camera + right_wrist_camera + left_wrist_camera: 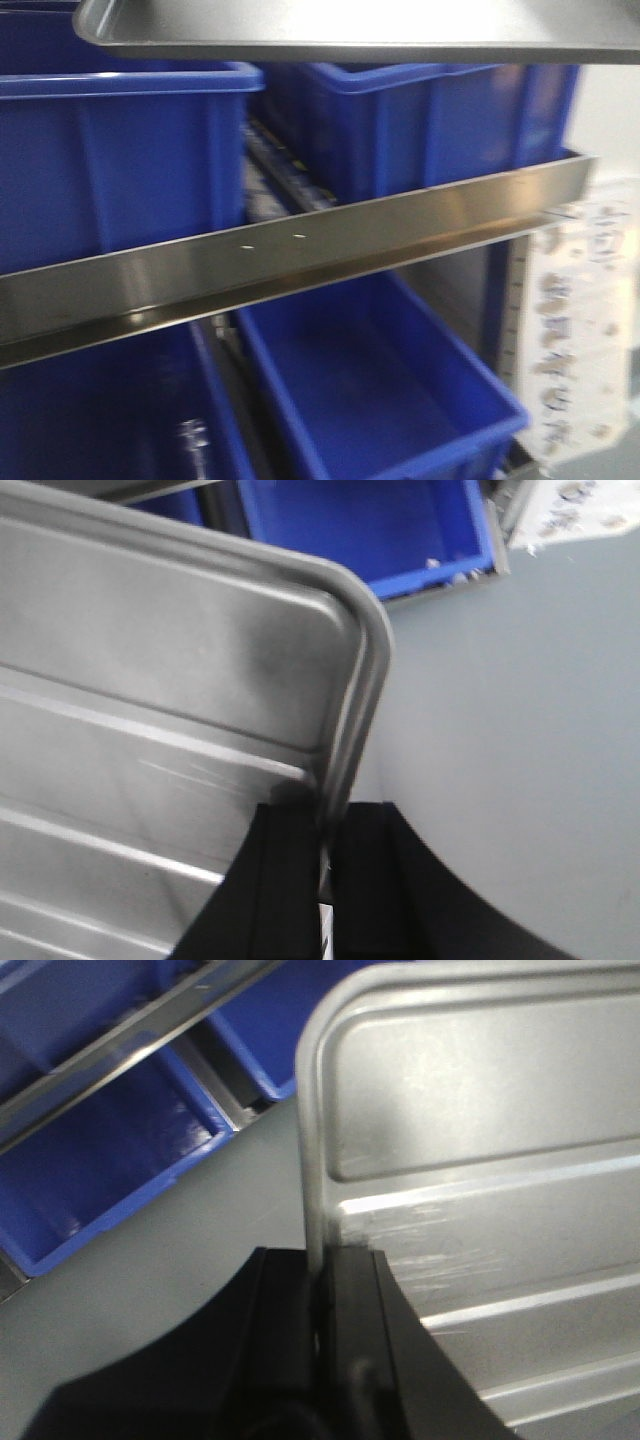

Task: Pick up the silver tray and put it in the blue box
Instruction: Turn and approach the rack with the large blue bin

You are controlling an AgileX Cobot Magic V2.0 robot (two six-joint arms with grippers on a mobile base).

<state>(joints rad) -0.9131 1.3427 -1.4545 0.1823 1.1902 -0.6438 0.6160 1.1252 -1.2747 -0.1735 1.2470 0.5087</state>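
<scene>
The silver tray [350,25] is held up in the air; in the front view only its front rim and underside show along the top edge. In the left wrist view its ridged base [480,1110] fills the right side, and my left gripper [322,1260] is shut on its left rim. In the right wrist view the silver tray [150,660] fills the left side, and my right gripper [325,825] is shut on its right rim. An open, empty blue box [370,390] sits below and ahead on the lower shelf; it also shows in the right wrist view [370,530].
Three more blue boxes stand in the rack: upper left [110,170], upper right [420,120], lower left [90,410]. A shiny metal shelf rail [300,250] runs across between the levels. A white printed sheet [580,320] hangs at the right. The grey floor [200,1220] lies below.
</scene>
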